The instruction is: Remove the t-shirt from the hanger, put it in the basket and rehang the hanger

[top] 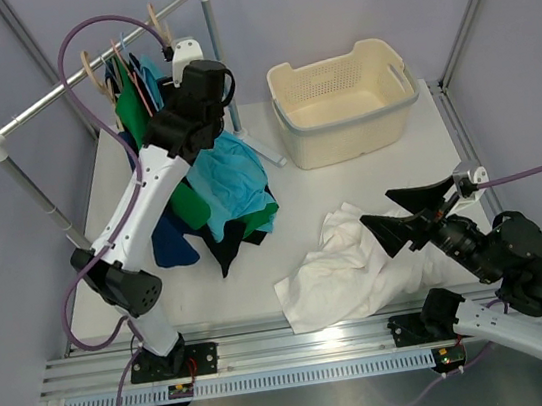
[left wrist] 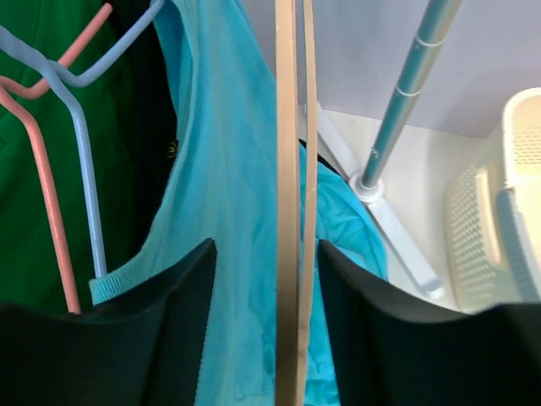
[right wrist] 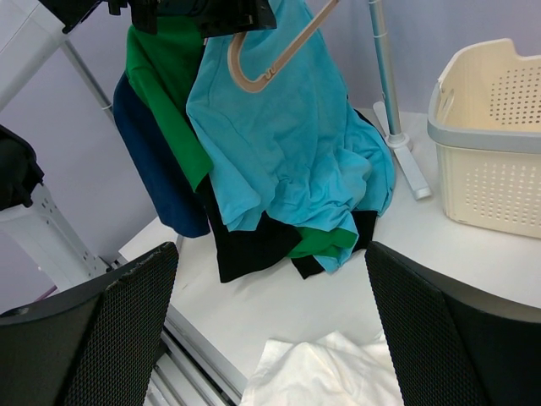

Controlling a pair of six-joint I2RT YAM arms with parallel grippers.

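On the white table [top: 311,197] the t-shirt [top: 346,268] lies crumpled, off the hanger [left wrist: 287,211]. It hangs bare on the rack [top: 63,91] between my left gripper's [left wrist: 265,254] parted jaws. My right gripper [right wrist: 270,254] stands wide open above the shirt. I judge the removal is done; next, only draw the arms back.

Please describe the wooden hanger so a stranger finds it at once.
Find the metal clothes rail at the table's far left. The hanger sits between the fingers of the left gripper, before a light blue shirt. It is bare pale wood; the pink hangers nearby are thin.
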